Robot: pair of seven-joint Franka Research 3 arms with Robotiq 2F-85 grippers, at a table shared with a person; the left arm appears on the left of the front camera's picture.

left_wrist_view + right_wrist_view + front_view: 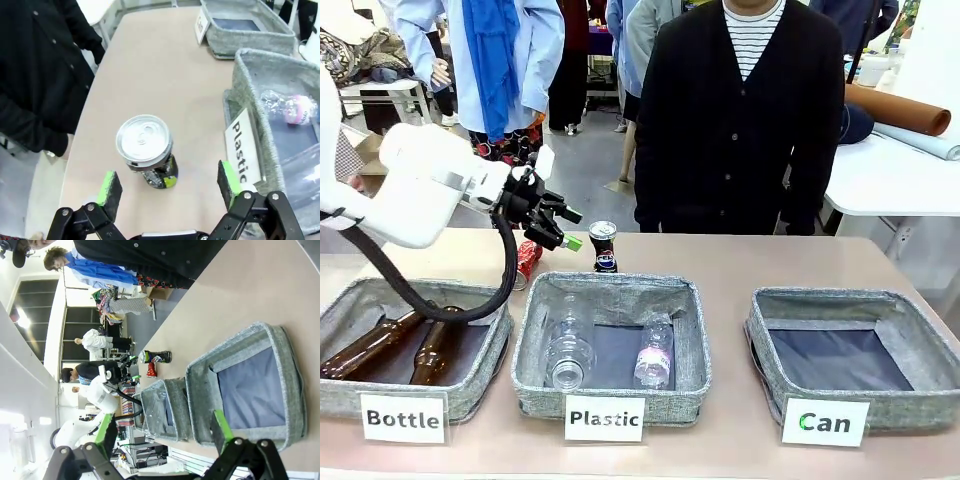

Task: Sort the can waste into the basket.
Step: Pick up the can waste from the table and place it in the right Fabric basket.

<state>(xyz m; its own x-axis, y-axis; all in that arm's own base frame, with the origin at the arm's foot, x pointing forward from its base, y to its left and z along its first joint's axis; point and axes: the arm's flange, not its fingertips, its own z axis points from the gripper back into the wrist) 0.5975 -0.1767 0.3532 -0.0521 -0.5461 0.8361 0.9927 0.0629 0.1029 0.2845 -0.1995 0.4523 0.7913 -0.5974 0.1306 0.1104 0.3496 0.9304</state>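
Observation:
A dark Pepsi can [604,247] with a silver top stands upright on the table behind the middle basket. A red dented can [528,258] lies just to its left. My left gripper [558,226] hovers open beside and slightly above the Pepsi can, nothing between its fingers. Seen from the left wrist, the can [147,150] sits just ahead of the gap between the green pads [110,187]. The grey "Can" basket [850,298] is at the right with nothing in it. My right gripper [162,432] is open, held off to the side of that basket [200,390].
The "Plastic" basket [610,285] in the middle holds clear bottles. The "Bottle" basket [380,290] at the left holds brown glass bottles. A person in a black cardigan [740,130] stands at the far edge. Bare tabletop [740,260] stretches behind the baskets.

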